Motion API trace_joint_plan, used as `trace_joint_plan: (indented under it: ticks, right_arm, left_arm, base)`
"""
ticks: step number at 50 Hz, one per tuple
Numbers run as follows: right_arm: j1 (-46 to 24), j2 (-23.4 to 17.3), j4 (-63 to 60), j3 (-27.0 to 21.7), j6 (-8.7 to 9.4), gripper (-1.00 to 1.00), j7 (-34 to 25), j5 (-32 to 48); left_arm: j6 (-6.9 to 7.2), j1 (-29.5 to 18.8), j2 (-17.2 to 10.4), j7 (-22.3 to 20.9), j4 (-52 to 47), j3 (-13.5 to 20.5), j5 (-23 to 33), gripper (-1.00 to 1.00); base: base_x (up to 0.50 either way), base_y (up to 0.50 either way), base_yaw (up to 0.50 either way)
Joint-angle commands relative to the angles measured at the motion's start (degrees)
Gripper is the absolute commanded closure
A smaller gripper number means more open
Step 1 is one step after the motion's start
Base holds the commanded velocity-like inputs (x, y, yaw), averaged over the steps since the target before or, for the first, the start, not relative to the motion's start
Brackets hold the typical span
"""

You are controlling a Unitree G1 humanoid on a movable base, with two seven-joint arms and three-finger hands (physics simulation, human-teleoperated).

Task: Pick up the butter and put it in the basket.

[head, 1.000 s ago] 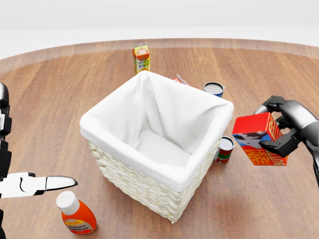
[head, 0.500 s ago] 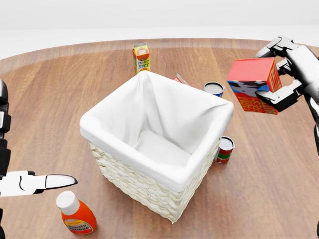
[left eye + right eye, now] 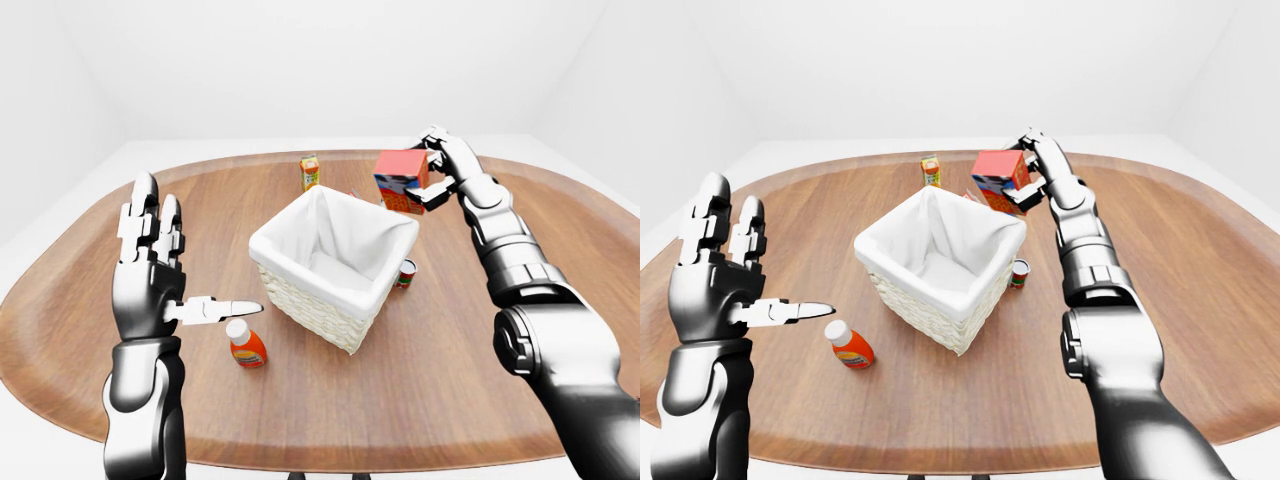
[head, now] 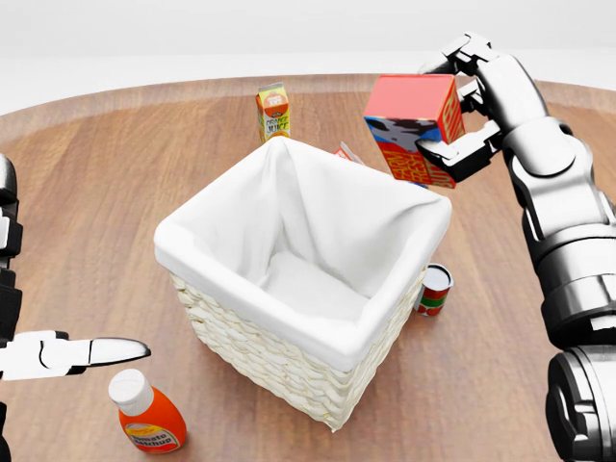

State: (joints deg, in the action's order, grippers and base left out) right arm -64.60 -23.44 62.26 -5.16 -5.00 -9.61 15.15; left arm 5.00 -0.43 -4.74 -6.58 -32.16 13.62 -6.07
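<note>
The butter (image 4: 412, 127), a red box with a black-and-white cow print, is held in my right hand (image 4: 460, 102), whose fingers are closed round its right side. It hangs in the air, tilted, over the top right corner of the basket (image 4: 281, 366) in the head view. The basket is woven, pale, with a white cloth lining, and nothing shows inside it. My left hand (image 3: 160, 290) is open and empty, fingers spread, at the left of the basket.
A tomato sauce bottle (image 4: 146, 416) lies at the basket's lower left, near my left hand. A small can (image 4: 434, 290) stands at the basket's right side. An orange juice carton (image 4: 273, 111) stands above the basket. The round wooden table (image 4: 115, 192) carries everything.
My right hand has carried the butter up and to the left, from low at the basket's right to above its top right corner. The left hand has not moved.
</note>
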Motion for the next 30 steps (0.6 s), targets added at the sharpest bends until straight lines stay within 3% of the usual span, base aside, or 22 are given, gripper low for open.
trace_joint_plan:
  ticks: [1, 30]
  right_arm:
    - [-3.5, 4.5, 0.7, -1.0, 0.0, 1.0, 2.6, -2.3]
    - [-5.0, 13.1, 5.5, 0.8, 0.0, 1.0, 4.7, -3.5]
  left_arm:
    - [0.0, 0.0, 0.0, 0.0, 0.2, 0.0, 0.0, -1.0]
    - [0.0, 0.1, -0.1, -0.1, 0.2, 0.3, -0.2, -1.0]
  base:
    - [-0.01, 0.0, 0.0]
    - [0.0, 0.0, 0.0]
